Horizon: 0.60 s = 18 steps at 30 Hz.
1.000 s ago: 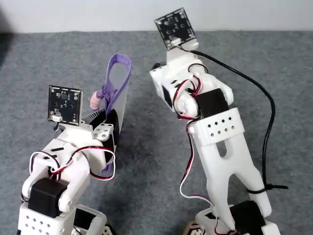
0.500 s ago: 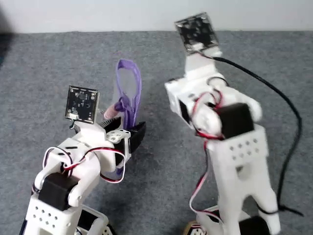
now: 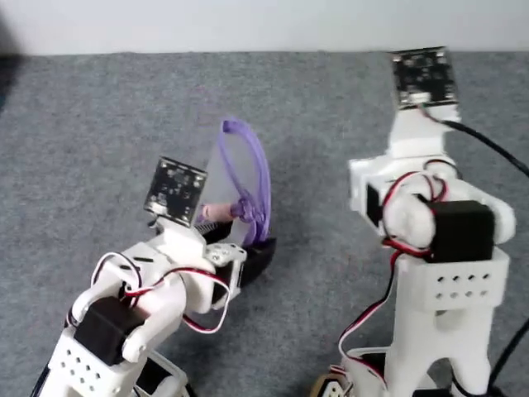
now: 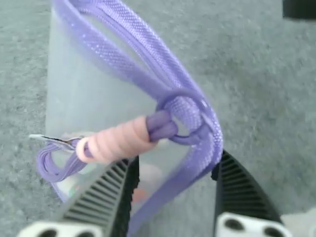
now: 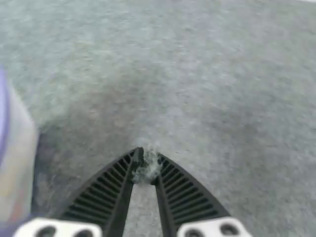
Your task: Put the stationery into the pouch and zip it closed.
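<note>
Pouch (image 4: 94, 89) stands upright, purple zip rim up, low btwn the parted left gripper (image 4: 175, 165) jaws. We judge that's to let the pouch go. Pink zip pull (image 4: 116, 143) hangs at one end. Right gripper (image 5: 145, 160) hovers nearby over the grey mat (image 3: 99, 124), tips pressed together, holding nothing we can make out. Mat runs wide btwn the arms, its far edge well apart.
</note>
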### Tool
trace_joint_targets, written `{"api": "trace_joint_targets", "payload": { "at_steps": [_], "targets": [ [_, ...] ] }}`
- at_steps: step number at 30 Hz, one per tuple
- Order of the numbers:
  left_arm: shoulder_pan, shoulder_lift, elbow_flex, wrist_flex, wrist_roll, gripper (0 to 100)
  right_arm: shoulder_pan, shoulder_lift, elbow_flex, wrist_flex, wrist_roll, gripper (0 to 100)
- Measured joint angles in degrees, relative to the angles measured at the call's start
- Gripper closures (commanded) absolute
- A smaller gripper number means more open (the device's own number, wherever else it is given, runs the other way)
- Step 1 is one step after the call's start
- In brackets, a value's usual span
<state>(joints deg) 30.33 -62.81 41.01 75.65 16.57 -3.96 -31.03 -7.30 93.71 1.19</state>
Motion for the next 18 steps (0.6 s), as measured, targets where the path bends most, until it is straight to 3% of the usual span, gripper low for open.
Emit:
{"api": "trace_joint_targets", "payload": {
  "at_steps": [10, 18],
  "targets": [
    [5.5, 0.0, -3.7, 8.7, -2.9, 77, 1.3, 0.0, 0.0, 3.9, -0.2, 99.0],
    [-5.4, 0.0, -3.8, 5.2, -5.6, 77, 1.3, 0.0, 0.0, 5.7, -0.2, 99.0]
  ]
}}
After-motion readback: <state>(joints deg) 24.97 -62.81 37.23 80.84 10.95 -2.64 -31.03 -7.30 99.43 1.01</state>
